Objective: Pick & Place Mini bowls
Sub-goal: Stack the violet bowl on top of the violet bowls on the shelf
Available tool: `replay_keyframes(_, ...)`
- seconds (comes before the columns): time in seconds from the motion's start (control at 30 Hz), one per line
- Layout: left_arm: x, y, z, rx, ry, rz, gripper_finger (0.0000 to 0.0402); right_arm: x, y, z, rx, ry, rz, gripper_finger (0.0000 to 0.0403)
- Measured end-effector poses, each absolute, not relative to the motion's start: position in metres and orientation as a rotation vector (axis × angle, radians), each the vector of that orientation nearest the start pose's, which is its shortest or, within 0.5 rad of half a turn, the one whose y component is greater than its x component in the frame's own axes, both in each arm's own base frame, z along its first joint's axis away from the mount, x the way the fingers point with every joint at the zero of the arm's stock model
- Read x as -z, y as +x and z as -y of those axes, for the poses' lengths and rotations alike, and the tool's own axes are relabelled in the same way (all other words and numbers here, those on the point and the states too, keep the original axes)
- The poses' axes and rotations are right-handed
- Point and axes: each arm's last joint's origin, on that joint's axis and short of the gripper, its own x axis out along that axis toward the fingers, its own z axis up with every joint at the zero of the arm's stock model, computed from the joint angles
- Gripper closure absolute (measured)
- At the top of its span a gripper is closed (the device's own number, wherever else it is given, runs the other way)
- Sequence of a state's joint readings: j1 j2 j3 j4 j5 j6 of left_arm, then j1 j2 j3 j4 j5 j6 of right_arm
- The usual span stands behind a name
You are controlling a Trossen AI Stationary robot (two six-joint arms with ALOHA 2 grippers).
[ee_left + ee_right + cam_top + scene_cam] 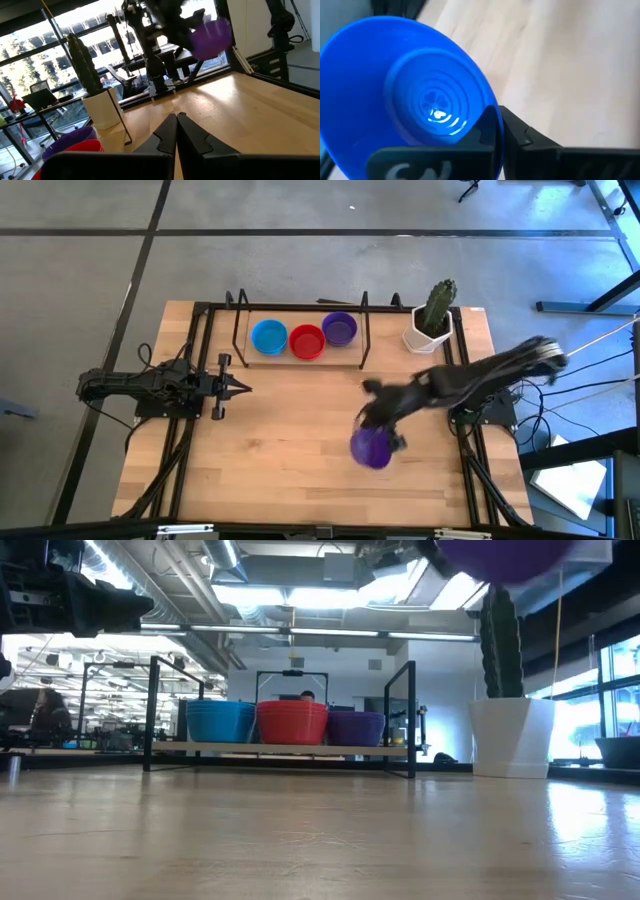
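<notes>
A: Entry, right tool (378,442). You have it shut on the rim of a purple bowl (371,448), lifted clear of the counter (290,440), over the counter's right half, towards the near edge. In the right wrist view the same bowl (405,95) shows blue, its rim pinched between the dark fingers (520,135); the high and left wrist views give it as purple (212,37).

B: And from table height?

A: You see only the underside of the held bowl (505,558), up at the top edge, above the white pot (512,736) with the cactus (500,640).

B: Left tool?

A: Your left tool (238,388) rests at the counter's left side, fingers pressed together, holding nothing; its tips (176,131) point across the wood towards the right arm.

B: Remaining bowls?

A: Three stacks stand in a row inside the black wire rack (300,330) at the far edge: blue stack (269,337), red stack (307,341), purple stack (339,329), each touching its neighbour. The pot with cactus (432,320) stands just beyond the rack's right end. How many bowls are in each stack you cannot tell.
</notes>
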State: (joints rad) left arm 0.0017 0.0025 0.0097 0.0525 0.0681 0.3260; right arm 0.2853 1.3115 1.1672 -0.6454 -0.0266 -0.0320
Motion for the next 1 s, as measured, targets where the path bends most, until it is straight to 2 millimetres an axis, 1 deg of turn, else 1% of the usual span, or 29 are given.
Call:
replay_keyframes(0.07, -0.172, 0.097, 0.002, 0.056, 0.328, 0.070, 0.0397, -0.324, 0.238, -0.060, -0.261, -0.093, -0.676, 0.0398)
replay_keyframes(0.13, -0.172, 0.097, 0.002, 0.056, 0.328, 0.070, 0.0398, -0.324, 0.215, -0.047, -0.224, -0.053, -0.571, 0.0399)
replay_keyframes(0.17, -0.172, 0.097, 0.002, 0.056, 0.328, 0.070, 0.0398, -0.321, 0.203, -0.041, -0.209, -0.031, -0.519, 0.0399)
replay_keyframes(0.3, -0.172, 0.097, 0.002, 0.056, 0.329, 0.070, 0.0395, -0.300, 0.162, -0.027, -0.173, 0.036, -0.398, 0.0399)
replay_keyframes(0.43, -0.172, 0.097, 0.002, 0.056, 0.328, 0.071, 0.0394, -0.271, 0.134, -0.022, -0.162, 0.064, -0.326, 0.0399)
replay_keyframes(0.57, -0.172, 0.097, 0.002, 0.056, 0.328, 0.072, 0.0397, -0.242, 0.120, -0.019, -0.139, 0.124, -0.282, 0.0400)
replay_keyframes(0.67, -0.172, 0.097, 0.002, 0.056, 0.328, 0.073, 0.0399, -0.227, 0.113, -0.018, -0.126, 0.165, -0.275, 0.0400)
replay_keyframes(0.8, -0.172, 0.097, 0.002, 0.056, 0.329, 0.073, 0.0397, -0.215, 0.109, -0.017, -0.119, 0.181, -0.263, 0.0400)
replay_keyframes(1.0, -0.172, 0.097, 0.002, 0.056, 0.329, 0.073, 0.0395, -0.206, 0.111, -0.017, -0.121, 0.191, -0.218, 0.0400)
